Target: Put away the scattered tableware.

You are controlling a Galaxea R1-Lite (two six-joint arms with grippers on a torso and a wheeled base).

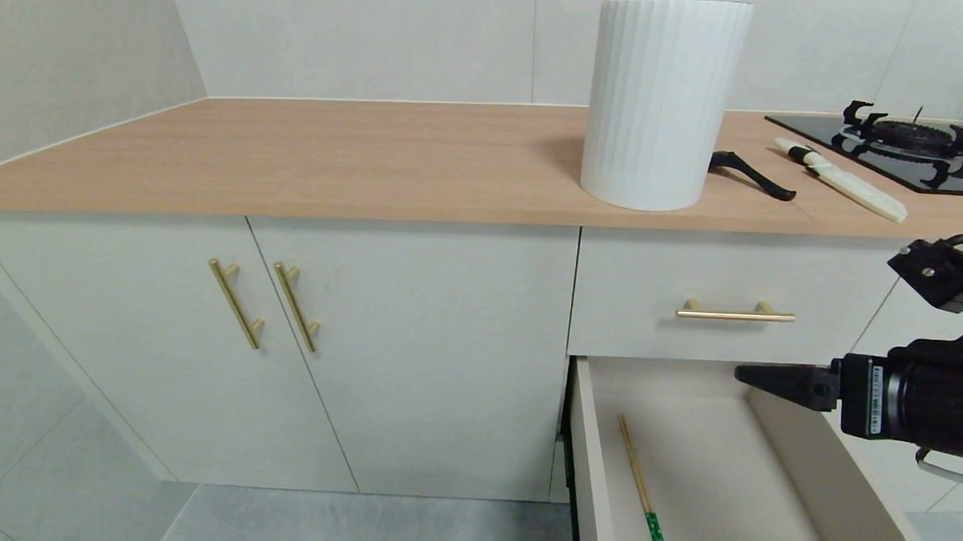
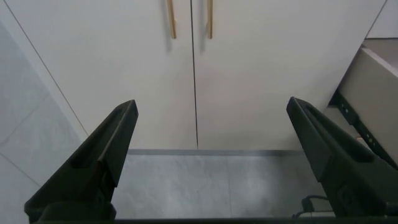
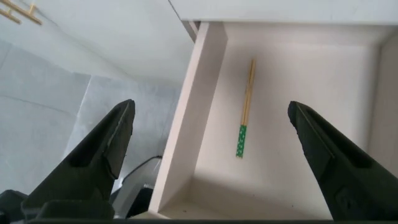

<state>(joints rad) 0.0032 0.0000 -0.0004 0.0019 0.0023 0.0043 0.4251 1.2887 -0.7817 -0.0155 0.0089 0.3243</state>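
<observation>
Countertop (image 1: 332, 158), wood-look, runs the width of the head view. The white ribbed container (image 1: 659, 107) stands on it at about 1 o'clock from centre.

Open drawer (image 1: 587, 454) sits below, at 5 o'clock. The closed drawer with its brass handle (image 1: 735, 315) is directly above it.

Right gripper (image 1: 757, 378) hangs over the drawer, jaws wide apart and holding nothing. Its own camera looks straight down into the drawer (image 3: 186, 124).

Left gripper (image 2: 211, 106) is low, facing the cabinet doors (image 2: 249, 74), jaws likewise apart and empty.

Knife (image 1: 847, 182), pale blade, lies on the counter at roughly 1 o'clock from the right gripper. Its long axis runs 10 to 4.

Black-handled utensil (image 1: 752, 175) lies at about 12, partly hidden behind the container.

Chopsticks (image 1: 642, 497) already lie in the drawer at 7 o'clock from the gripper, green ends toward the robot.

Judgement: the counter pieces come next, and the right arm is clearly nearer. It would need to close across the knife's axis.
</observation>
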